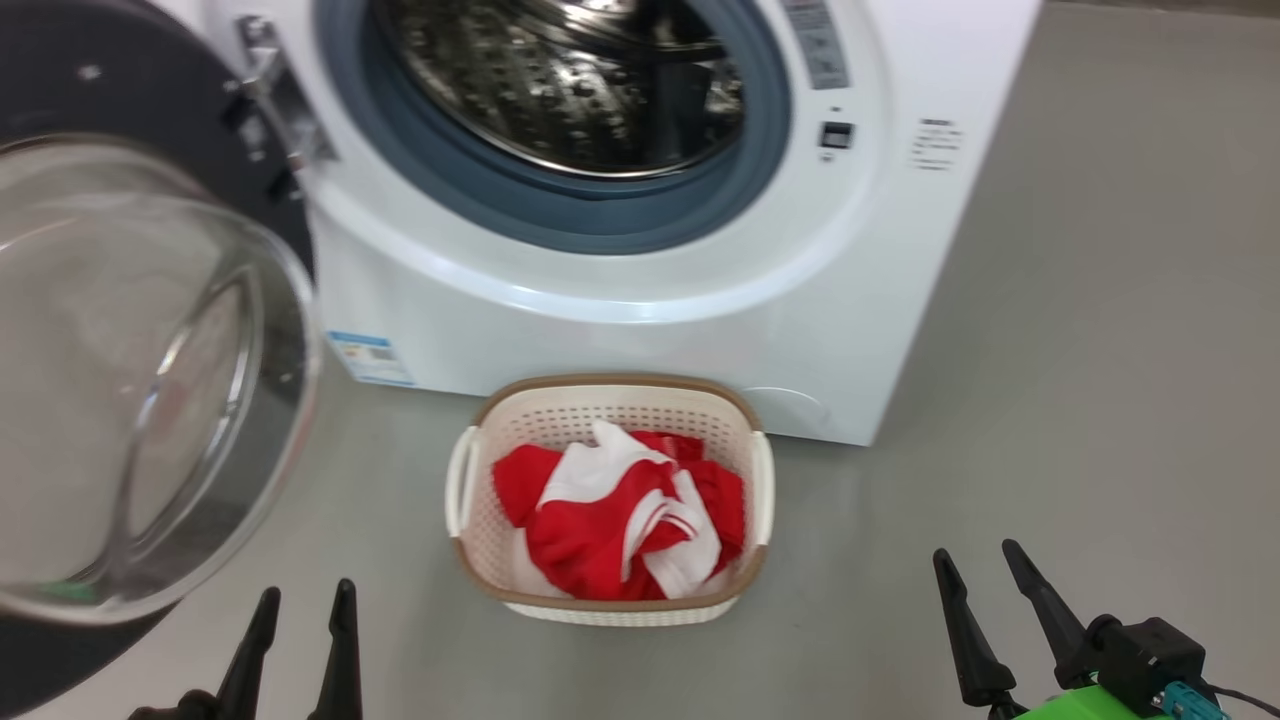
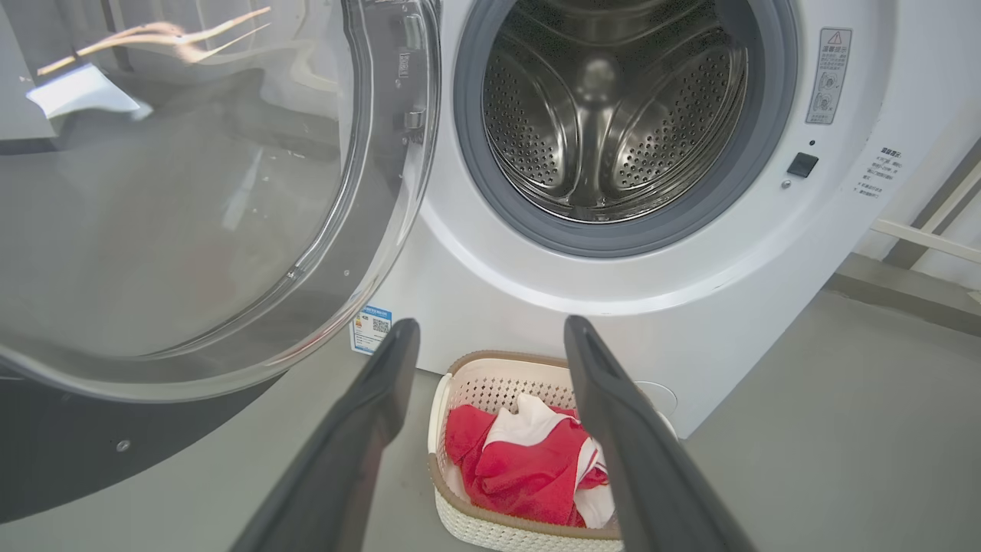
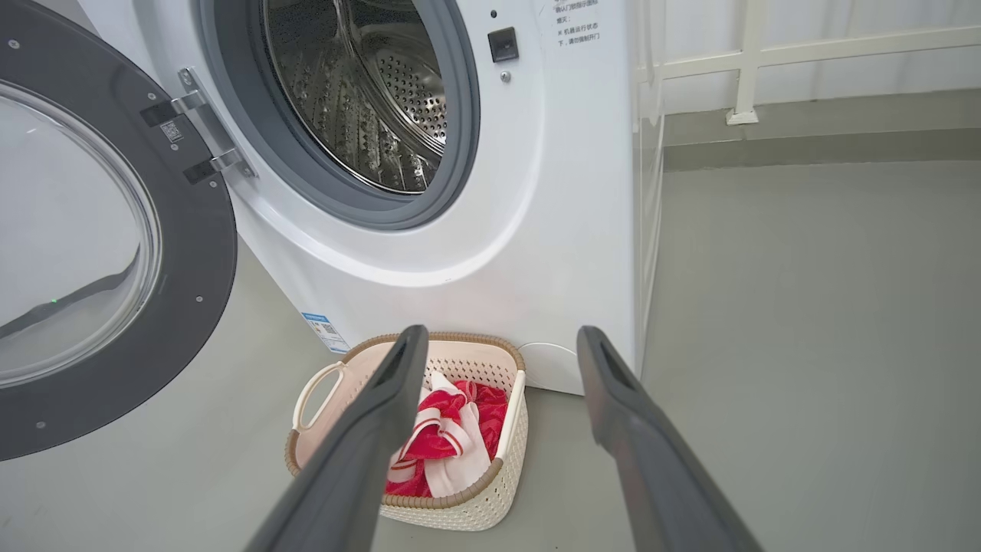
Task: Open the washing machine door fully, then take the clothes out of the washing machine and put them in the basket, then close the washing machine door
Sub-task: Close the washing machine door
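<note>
Both pairs of long dark fingers stand spread wide with nothing between them: the left gripper [image 1: 306, 592] and the right gripper [image 1: 975, 550] hold nothing.

Ahead of them and between the two, the small cream-white perforated plastic basket with a brown woven-look rim [image 1: 610, 383] sits on the floor against the foot of the big white front-loading washing machine [image 1: 640, 330]. The bright red clothes with white panels and stripe trim [image 1: 600, 530] lie bunched inside the basket, below its rim. The perforated steel drum [image 2: 605, 115], above and beyond the fingertips, looks empty as far as the wrist views reach into it.

Closing the door appears to be what remains. The large round washing machine door with a glossy black rim and bulging clear glass bowl [image 3: 203, 261] hangs open just ahead and to the left of the left gripper, very near its fingertips. A push on the smooth curved glass could make the fingers slide off. A weak push may leave the door unlatched. Fingers that follow the rim too far could be pinched against the grey rubber gasket [image 2: 467, 146].
</note>
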`<state>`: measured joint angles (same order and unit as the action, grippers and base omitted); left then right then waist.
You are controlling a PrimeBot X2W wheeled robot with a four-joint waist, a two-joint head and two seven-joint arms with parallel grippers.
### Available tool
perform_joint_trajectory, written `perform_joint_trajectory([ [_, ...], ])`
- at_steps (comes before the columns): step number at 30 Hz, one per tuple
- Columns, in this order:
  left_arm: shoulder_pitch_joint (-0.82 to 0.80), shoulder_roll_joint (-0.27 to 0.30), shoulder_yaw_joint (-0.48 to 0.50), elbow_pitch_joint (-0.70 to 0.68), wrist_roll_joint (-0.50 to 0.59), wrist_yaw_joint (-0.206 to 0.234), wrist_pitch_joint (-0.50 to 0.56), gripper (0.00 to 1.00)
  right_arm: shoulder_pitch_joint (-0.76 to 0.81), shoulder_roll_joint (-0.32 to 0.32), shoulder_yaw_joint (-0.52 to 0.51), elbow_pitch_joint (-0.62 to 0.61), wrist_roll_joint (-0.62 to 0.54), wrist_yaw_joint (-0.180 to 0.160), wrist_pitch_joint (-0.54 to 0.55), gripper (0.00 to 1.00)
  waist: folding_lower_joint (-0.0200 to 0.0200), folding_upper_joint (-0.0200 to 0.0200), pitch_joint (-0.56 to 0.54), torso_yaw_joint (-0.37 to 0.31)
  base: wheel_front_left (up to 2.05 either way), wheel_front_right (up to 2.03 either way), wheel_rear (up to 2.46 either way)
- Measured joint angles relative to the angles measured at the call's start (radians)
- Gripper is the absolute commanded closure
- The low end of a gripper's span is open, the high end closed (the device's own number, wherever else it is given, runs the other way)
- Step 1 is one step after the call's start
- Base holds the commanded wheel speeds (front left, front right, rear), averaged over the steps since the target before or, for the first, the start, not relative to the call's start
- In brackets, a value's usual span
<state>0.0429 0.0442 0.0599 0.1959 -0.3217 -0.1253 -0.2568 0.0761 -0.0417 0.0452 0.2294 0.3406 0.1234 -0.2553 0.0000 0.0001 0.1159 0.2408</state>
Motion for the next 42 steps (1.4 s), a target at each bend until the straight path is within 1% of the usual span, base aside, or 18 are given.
perform_joint_trajectory([
  [6,0.021,-0.001,-0.010,0.012,-0.024,0.004,0.000,0.00,-0.001,0.000,0.014,0.016,-0.008,0.000,0.000,0.00,0.0000,0.0000,-0.012,0.085,0.00,0.00,0.00],
  [12,0.044,-0.001,-0.036,0.012,-0.048,0.028,0.000,0.00,-0.008,-0.013,0.057,0.031,-0.009,0.000,0.000,0.00,0.0000,0.0000,-0.025,0.161,0.00,0.00,0.00],
  [17,0.074,-0.001,-0.035,0.002,-0.076,0.050,0.000,0.00,-0.035,-0.020,0.096,0.045,-0.009,0.000,0.000,0.00,0.0000,0.0000,-0.038,0.212,0.00,0.00,0.00],
  [22,0.087,-0.001,-0.033,-0.016,-0.090,0.064,0.000,0.00,-0.056,-0.024,0.130,0.060,-0.008,0.000,0.000,0.00,0.0001,-0.0001,-0.041,0.235,0.00,0.00,0.00],
  [29,0.089,-0.001,-0.033,-0.031,-0.120,0.082,0.000,0.00,-0.065,-0.028,0.143,0.072,0.001,0.000,0.000,0.00,0.0001,0.0000,-0.043,0.239,0.00,0.00,0.00],
  [32,0.101,-0.001,-0.033,-0.038,-0.121,0.082,0.000,0.00,-0.065,-0.028,0.151,0.074,0.001,0.000,0.000,0.00,0.0000,0.0000,-0.045,0.238,0.00,0.00,0.00],
  [33,0.102,-0.001,-0.034,-0.040,-0.123,0.082,0.000,0.48,-0.065,-0.028,0.154,0.074,0.001,0.000,0.000,0.00,0.0000,0.0000,-0.046,0.238,0.00,0.00,0.00],
  [34,0.102,-0.001,-0.033,-0.046,-0.128,0.082,0.000,0.68,-0.065,-0.028,0.156,0.074,0.001,0.000,0.000,0.00,0.0000,0.0000,-0.047,0.237,0.00,0.00,0.00],
  [35,0.102,-0.001,-0.029,-0.055,-0.134,0.082,0.000,0.97,-0.065,-0.027,0.156,0.075,0.002,0.000,0.000,0.00,0.0001,-0.0001,-0.048,0.237,0.00,0.00,0.00],
  [36,0.102,-0.002,-0.021,-0.067,-0.139,0.082,0.000,1.00,-0.065,-0.027,0.155,0.075,0.002,0.000,0.000,0.00,0.0001,0.0000,-0.051,0.237,0.00,0.00,0.00],
  [40,0.095,-0.002,0.030,-0.156,-0.129,0.078,0.000,1.00,-0.061,-0.025,0.146,0.068,0.002,0.000,0.000,0.00,0.0000,0.0000,-0.060,0.234,0.00,0.00,0.00],
  [42,0.076,-0.002,0.055,-0.212,-0.102,0.062,0.000,1.00,-0.057,-0.023,0.135,0.065,0.002,0.000,0.000,0.00,0.0001,0.0000,-0.062,0.233,0.00,0.00,0.00],
])
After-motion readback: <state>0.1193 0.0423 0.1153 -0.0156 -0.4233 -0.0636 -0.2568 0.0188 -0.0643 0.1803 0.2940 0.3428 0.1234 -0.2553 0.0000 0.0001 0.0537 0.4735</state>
